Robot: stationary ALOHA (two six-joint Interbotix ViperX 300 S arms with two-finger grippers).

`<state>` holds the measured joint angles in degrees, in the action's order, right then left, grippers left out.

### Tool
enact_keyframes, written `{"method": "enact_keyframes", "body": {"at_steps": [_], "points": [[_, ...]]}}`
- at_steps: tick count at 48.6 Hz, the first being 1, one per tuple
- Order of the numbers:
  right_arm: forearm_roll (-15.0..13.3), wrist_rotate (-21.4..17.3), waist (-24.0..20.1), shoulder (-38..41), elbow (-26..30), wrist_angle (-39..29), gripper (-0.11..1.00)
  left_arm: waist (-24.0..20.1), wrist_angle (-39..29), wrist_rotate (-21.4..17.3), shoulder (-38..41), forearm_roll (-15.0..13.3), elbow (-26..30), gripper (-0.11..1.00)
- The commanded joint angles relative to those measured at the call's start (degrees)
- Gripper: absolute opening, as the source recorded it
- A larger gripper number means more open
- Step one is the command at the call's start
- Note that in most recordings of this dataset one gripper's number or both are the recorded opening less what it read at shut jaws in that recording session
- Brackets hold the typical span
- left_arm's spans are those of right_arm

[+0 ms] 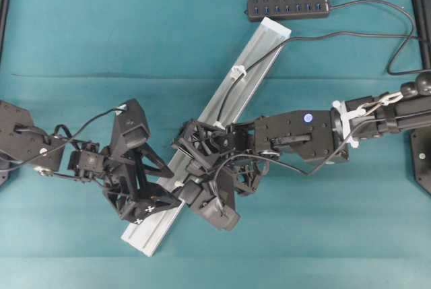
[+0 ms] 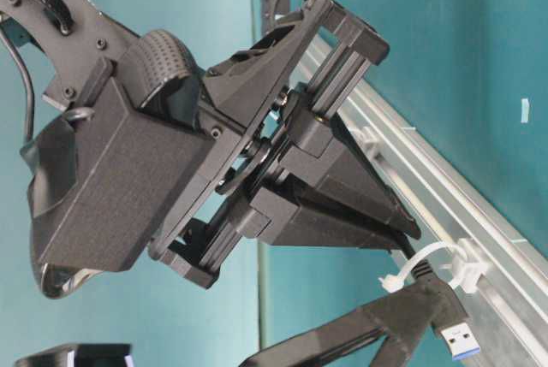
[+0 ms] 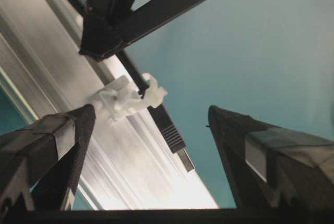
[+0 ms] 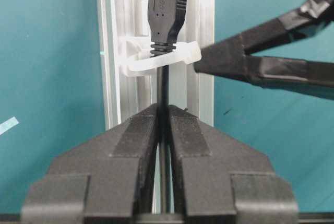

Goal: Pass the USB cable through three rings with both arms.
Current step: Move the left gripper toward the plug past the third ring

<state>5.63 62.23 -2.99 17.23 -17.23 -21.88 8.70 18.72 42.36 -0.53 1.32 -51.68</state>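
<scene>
The black USB cable (image 1: pixel 252 63) runs from the right down the silver rail (image 1: pixel 256 53) through the far white ring (image 1: pixel 237 71). A second ring (image 1: pixel 219 126) sits at mid-rail beside my right gripper (image 1: pixel 190 168). In the right wrist view that gripper (image 4: pixel 163 110) is shut on the cable just behind a third ring (image 4: pixel 156 59). The plug (image 4: pixel 167 20) sticks out past this ring. My left gripper (image 3: pixel 151 114) stands open around the ring (image 3: pixel 125 98) and the plug (image 3: pixel 169 132), touching neither. At table level the blue-tipped plug (image 2: pixel 458 337) hangs just past the ring (image 2: pixel 454 264).
A black multi-port hub (image 1: pixel 288 7) lies at the back with its own cord looping to the right edge. The rail lies diagonally on the teal table (image 1: pixel 81 46), its near end (image 1: pixel 145 242) at the lower left. Both arms crowd its lower half.
</scene>
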Motion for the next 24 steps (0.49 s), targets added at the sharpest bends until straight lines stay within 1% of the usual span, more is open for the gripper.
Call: {"method": "enact_keyframes", "body": {"at_steps": [1,9,21,24], "points": [[0.3,-0.4,-0.4,0.3,0.7,0.2,0.1,0.7,0.7,1.9,0.1,0.2,1.1,0.93],[0.3,-0.4,-0.2,0.3,0.6,0.3,0.1,1.9,0.7,4.7,1.1,0.2,1.1,0.89],[0.3,-0.4,0.0,0.3,0.6,0.3,0.1,2.2,0.7,4.8,1.9,0.2,2.5,0.84],[0.3,-0.4,0.0,0.3,0.7,0.3,0.1,2.1,0.6,4.8,2.2,0.2,3.0,0.81]]}}
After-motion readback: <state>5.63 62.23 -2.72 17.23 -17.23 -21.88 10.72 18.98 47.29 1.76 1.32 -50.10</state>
